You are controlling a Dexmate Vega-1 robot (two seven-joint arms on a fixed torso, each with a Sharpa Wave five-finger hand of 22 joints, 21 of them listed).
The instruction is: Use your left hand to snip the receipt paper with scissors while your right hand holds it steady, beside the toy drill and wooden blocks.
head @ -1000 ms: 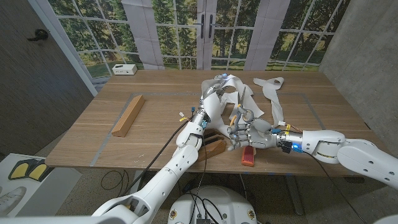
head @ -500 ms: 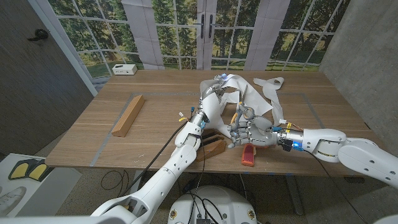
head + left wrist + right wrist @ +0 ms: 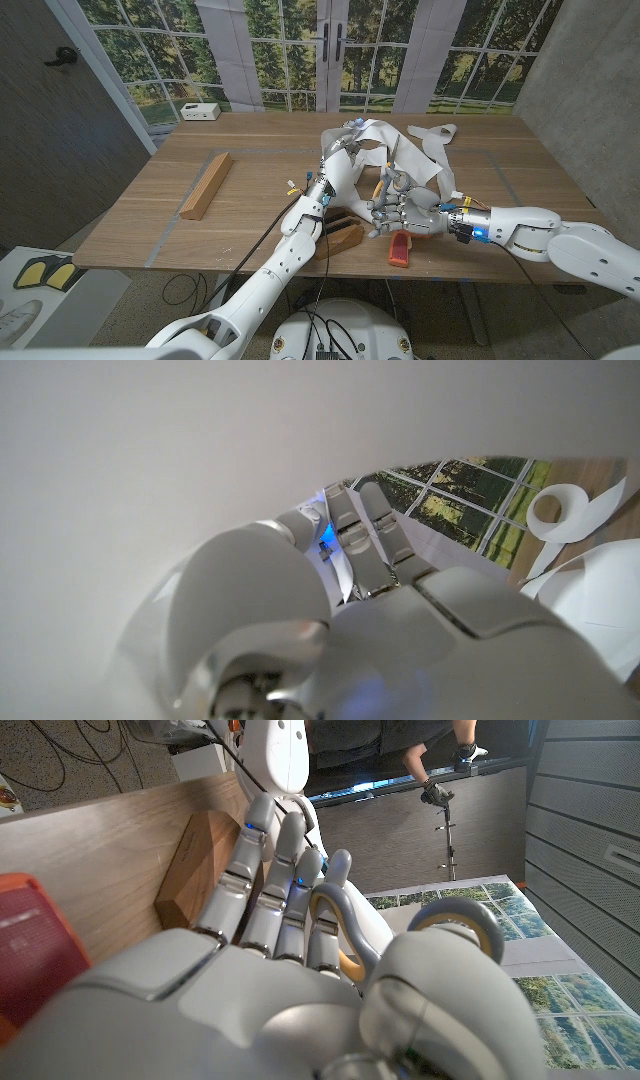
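Scissors (image 3: 389, 186) are sitting in the right hand (image 3: 403, 213), fingers threading the handles; left hand (image 3: 345, 150) is reaching into the receipt paper (image 3: 425, 150), its grip impossible to tell

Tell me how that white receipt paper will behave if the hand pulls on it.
The receipt paper is probably floppy: it lies in loose curls and loops across the table. It looks thin and light, so a pull would likely drag the whole strip rather than tension it. Its coiled end suggests it springs back into a curl.
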